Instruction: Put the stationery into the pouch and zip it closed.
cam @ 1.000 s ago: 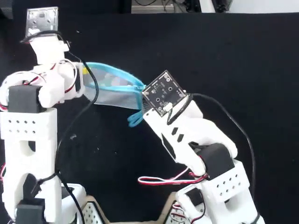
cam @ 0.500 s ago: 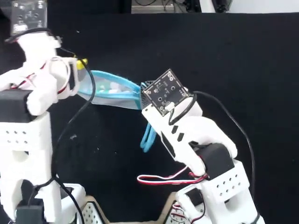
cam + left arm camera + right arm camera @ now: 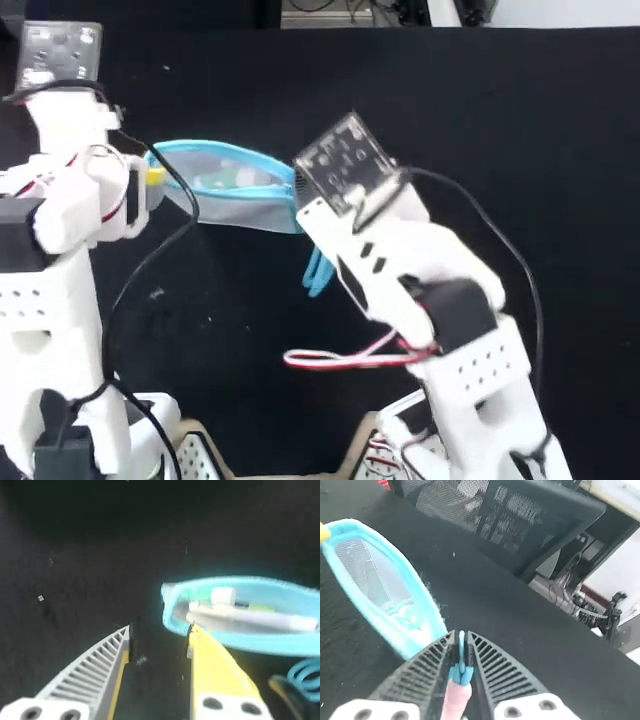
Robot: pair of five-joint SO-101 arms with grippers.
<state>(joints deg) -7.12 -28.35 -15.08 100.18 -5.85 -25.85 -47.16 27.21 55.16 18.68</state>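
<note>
The light-blue mesh pouch [image 3: 235,190] hangs above the black table between the two arms. Pens and a white eraser show inside the pouch [image 3: 240,611]. My left gripper [image 3: 160,628] is open with nothing between its fingers; the tip of its yellow finger [image 3: 212,665] touches the pouch's end. In the high view the left gripper [image 3: 152,185] sits at that same end. My right gripper [image 3: 462,634] is shut on the pouch's blue cord [image 3: 460,666], with the pouch [image 3: 380,592] stretched away beyond it. Below the right gripper [image 3: 298,207] a loop of cord [image 3: 318,272] dangles.
The black table [image 3: 500,130] spreads wide at the back and right. Red and white wires [image 3: 340,357] loop off the right arm near the front. A mesh chair [image 3: 520,520] and cables stand beyond the table's far edge.
The pouch has shifted left and its left end has risen. The right gripper has lifted slightly with the cord. The cord loop, first bunched under the pouch, now hangs down.
</note>
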